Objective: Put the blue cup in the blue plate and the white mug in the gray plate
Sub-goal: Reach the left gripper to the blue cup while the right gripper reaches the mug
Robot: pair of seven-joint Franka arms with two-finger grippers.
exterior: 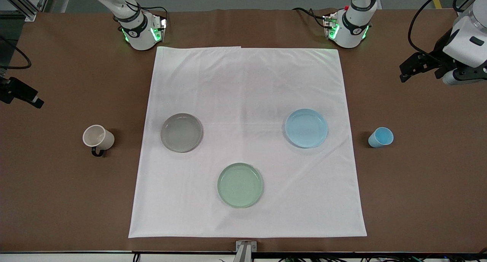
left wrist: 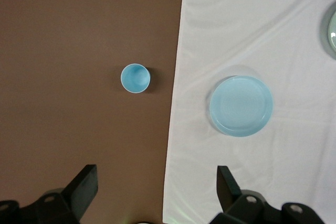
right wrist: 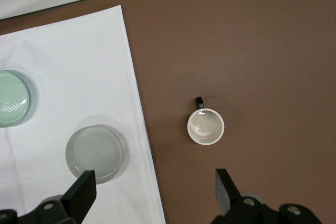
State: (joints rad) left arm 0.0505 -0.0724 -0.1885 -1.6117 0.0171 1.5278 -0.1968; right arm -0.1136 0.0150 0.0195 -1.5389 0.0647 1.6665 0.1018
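Nothing grasped yet. Blue cup point(exterior: 380, 137) on bare worktop point(exterior: 418, 186) beside blue plate point(exterior: 306, 127); white mug point(exterior: 98, 137) beside gray plate point(exterior: 181, 132). Left gripper point(left wrist: 157, 187), right gripper point(right wrist: 155, 190) high, fingers open, empty. Next: descend over each vessel.

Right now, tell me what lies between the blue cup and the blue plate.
Only bare brown table and the white cloth's edge lie between the blue cup and blue plate, as front and left wrist views show.

Bright, even overhead light fills all three views. The white cloth point(exterior: 247, 140) is nearly washed out, its creases faint. The plates and cups cast short, soft shadows on the cloth and the brown bench point(exterior: 418, 178) respectively. Green lamps glow at upper frame. Focus seems sharp throughout.
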